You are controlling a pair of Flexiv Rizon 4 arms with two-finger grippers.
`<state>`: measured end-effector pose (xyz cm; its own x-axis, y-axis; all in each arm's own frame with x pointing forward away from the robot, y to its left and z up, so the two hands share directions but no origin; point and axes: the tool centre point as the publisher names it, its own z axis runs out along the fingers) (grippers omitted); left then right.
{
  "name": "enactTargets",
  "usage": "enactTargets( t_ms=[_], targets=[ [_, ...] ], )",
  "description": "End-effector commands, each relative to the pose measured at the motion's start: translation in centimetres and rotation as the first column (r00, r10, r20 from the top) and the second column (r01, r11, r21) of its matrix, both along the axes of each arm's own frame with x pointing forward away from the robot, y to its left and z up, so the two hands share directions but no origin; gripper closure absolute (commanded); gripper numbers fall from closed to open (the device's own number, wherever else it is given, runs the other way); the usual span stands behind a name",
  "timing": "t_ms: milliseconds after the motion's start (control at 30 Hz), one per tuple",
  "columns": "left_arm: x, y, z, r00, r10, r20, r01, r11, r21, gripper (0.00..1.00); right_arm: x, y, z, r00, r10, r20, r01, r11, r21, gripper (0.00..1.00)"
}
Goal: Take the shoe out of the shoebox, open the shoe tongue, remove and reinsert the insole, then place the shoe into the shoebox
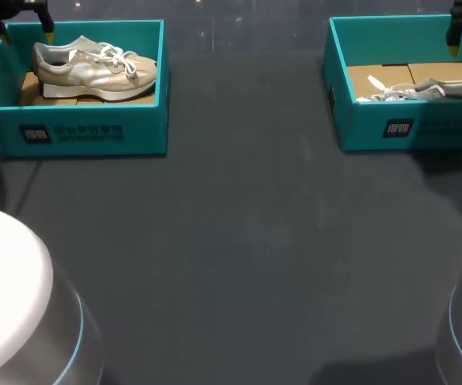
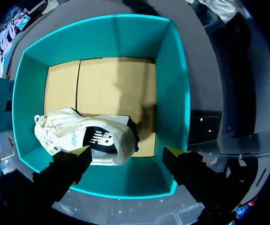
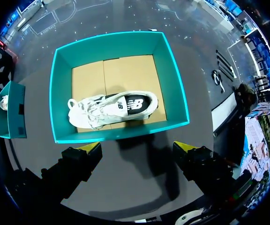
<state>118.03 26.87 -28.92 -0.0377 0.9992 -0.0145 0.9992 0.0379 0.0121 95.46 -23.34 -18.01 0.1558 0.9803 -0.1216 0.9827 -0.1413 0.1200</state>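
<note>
Above its shoebox (image 2: 173,93), the left hand (image 2: 126,152) hangs, fingers (image 2: 71,161) spread, seemingly pointing down.

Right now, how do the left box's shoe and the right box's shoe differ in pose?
The left shoe points its toe right; the right shoe points left. The left shoebox shows the left shoe's whole side; the front wall of the right shoebox half hides the right shoe. Both boxes are teal.
</note>
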Motion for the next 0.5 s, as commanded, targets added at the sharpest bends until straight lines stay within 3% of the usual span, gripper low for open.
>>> enactTargets(
  t_ms=[33, 500],
  targets=[
    [0.9, -0.3, -1.3, 0.999, -0.011, -0.033, 0.011, 1.0, 0.001, 0.0, -0.1, 0.0, 0.0, 1.0, 0.0, 0.002, 0.0, 1.0, 0.0, 0.0],
    [0.8, -0.6, -4.1, 0.999, -0.017, -0.04, 0.018, 0.999, 0.027, 0.1, -0.1, 0.0, 0.0, 1.0, 0.0, 0.002, 0.0, 1.0, 0.0, 0.0]
  ],
)
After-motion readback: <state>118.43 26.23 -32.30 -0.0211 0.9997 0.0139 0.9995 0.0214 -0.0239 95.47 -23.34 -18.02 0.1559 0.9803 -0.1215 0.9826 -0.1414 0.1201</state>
